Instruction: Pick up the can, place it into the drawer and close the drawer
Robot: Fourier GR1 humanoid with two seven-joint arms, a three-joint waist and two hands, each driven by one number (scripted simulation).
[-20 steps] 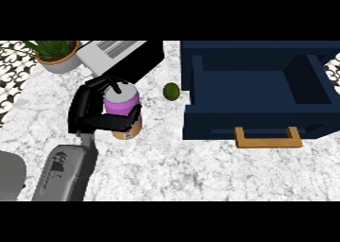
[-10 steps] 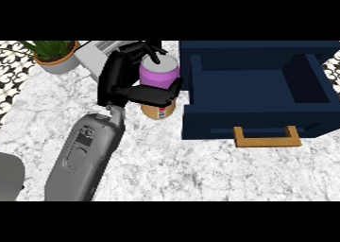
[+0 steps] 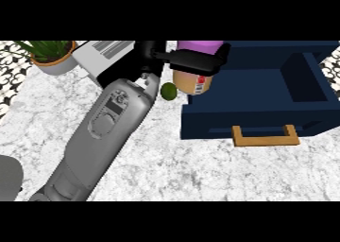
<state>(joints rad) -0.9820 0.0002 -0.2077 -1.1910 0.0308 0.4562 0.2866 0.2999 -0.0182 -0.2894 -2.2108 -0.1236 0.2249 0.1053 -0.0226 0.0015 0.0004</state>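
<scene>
The can [image 3: 199,84] has a tan body with a label and a purple lid. My left hand [image 3: 193,59] is shut on it from the left, black fingers wrapped round its upper part, and holds it off the counter. It hangs over the left wall of the open navy drawer [image 3: 298,111], whose inside shows nothing in it. The drawer's wooden handle [image 3: 265,137] points toward me. My grey left forearm [image 3: 106,127] runs in from the lower left. A grey piece [image 3: 2,177] shows at the left edge; my right hand is out of sight.
A small green fruit [image 3: 169,91] lies on the marble counter just left of the drawer, under the can. A white appliance [image 3: 103,51] and a potted plant [image 3: 51,56] stand at the back left.
My left hand has carried the can to the right, from over the counter to the drawer's left wall. The green fruit stays where it was.
</scene>
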